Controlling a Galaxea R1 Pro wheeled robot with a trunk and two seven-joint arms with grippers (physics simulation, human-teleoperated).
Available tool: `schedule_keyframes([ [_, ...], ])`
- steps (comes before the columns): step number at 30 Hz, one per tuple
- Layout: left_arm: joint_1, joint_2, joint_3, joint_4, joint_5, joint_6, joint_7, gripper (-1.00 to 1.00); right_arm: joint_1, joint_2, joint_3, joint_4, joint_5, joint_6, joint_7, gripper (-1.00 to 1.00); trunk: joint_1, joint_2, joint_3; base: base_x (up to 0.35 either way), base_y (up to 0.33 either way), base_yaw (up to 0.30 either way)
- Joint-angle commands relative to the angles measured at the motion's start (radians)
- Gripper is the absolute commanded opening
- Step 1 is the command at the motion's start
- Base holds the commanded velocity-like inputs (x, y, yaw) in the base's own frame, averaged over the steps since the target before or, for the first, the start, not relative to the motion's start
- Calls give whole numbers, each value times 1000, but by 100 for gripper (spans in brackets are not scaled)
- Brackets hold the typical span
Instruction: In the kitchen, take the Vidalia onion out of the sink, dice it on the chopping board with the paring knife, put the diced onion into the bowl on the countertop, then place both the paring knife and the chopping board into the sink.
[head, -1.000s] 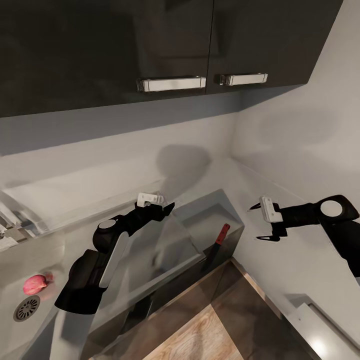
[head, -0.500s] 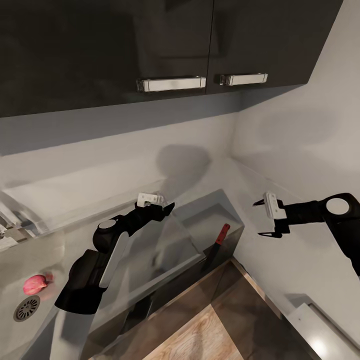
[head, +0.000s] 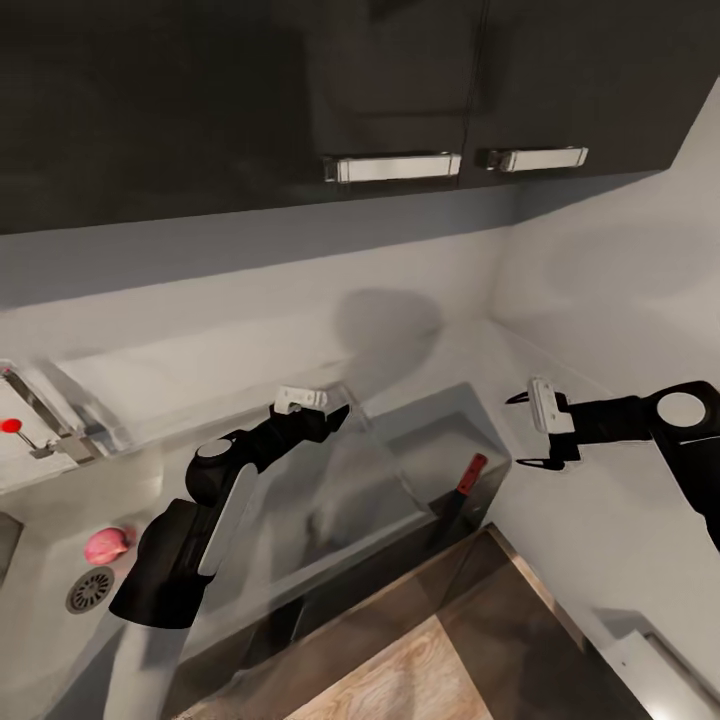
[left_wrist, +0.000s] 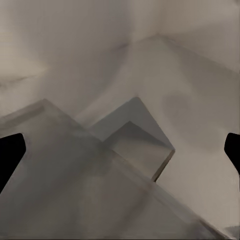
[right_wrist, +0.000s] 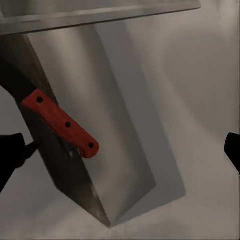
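Vidalia onion, pinkish-red rounded lump (head: 108, 545), sits in the steel sink (head: 40, 640) beside the drain, untouched; I judge retrieval step pending, left gripper (head: 322, 404) spread, right gripper (head: 524, 430) spread, next I reach left arm down.

Both arms are built of matte black segments with rounded joints. The left arm (head: 205, 520) carries a long white panel along its forearm, a pale grey disc at the elbow, and a small white block near its black, pointed gripper. The right arm (head: 650, 420) shows 1 grey disc and a white plate behind 2 thin black fingers (head: 520, 398).
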Motion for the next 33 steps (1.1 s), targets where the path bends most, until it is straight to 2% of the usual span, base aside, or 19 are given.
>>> schedule_keyframes([
  [1, -1, 0, 1, -1, 2, 2, -1, 100, -1, -1, 1, -2, 5, -11, 0, 100, 1, -2, -2, 0, -20, 78],
  [10, -1, -1, 1, -1, 2, -25, -1, 100, -1, -1, 0, -14, 5, -9, -1, 100, 1, -2, -2, 0, -161, 15],
  [23, -1, 0, 1, -1, 2, -25, -1, 100, -1, -1, -4, -18, 5, -12, -1, 100, 1, -2, -2, 0, -14, 0],
  [25, 10, -12, -11, -12, 14, -19, -12, 100, 10, -12, 8, -30, -6, -16, -12, 100, 1, -2, -2, 0, 0, 0],
  [30, 39, -12, -39, -5, 25, -16, -13, 100, 24, -40, 36, -52, -34, -7, -11, 100, 1, -2, -2, 0, 0, 0],
  [33, 55, -9, -49, 2, 25, -5, -13, 100, 41, -23, 53, -43, -51, -5, 6, 100, 1, -2, -2, 0, 0, 0],
])
